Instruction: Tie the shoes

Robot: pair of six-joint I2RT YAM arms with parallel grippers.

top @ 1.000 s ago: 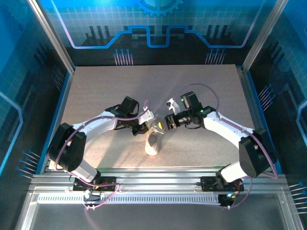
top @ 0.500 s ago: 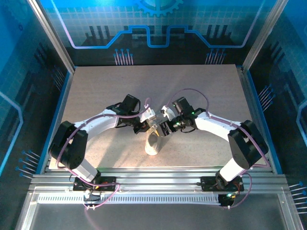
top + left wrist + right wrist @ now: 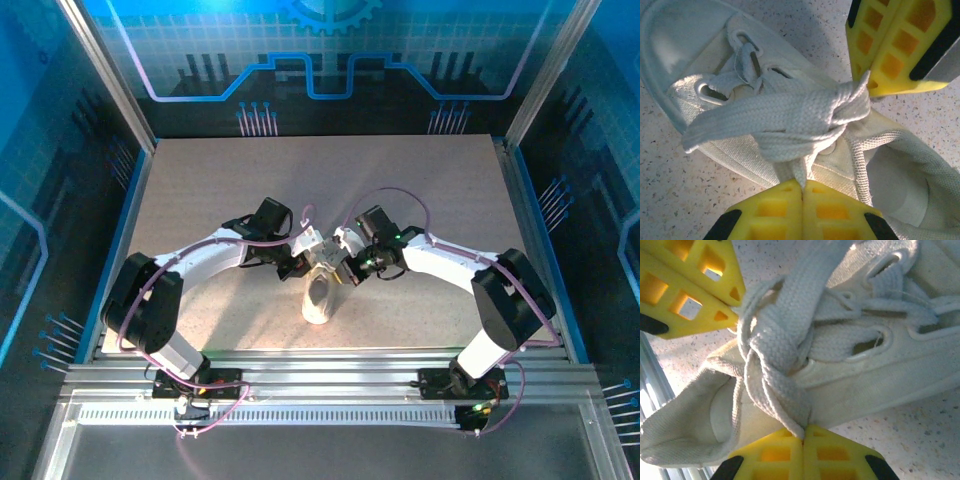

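Note:
The small white sneaker [image 3: 320,296] lies mid-table, toe toward the back wall. Its white laces [image 3: 790,120] cross over the tongue in a loose knot [image 3: 847,105]. My left gripper [image 3: 303,262] is at the shoe's left side, and in the left wrist view that gripper [image 3: 803,184] is shut on a lace strand. My right gripper [image 3: 346,268] is at the shoe's right side. Seen from the right wrist, it [image 3: 803,432] is shut on another strand of the laces [image 3: 772,360] beside the shoe's side wall [image 3: 880,370]. Each wrist view shows the other gripper's yellow fingers [image 3: 895,45] [image 3: 685,287] across the knot.
The speckled tabletop [image 3: 200,180] stretches open behind and to both sides of the shoe. Blue walls and metal posts [image 3: 530,90] frame it, and an aluminium rail [image 3: 330,365] runs along the near edge.
My right gripper moved down to the shoe, then shut on a lace strand. The left gripper stayed shut on its strand, hardly moving.

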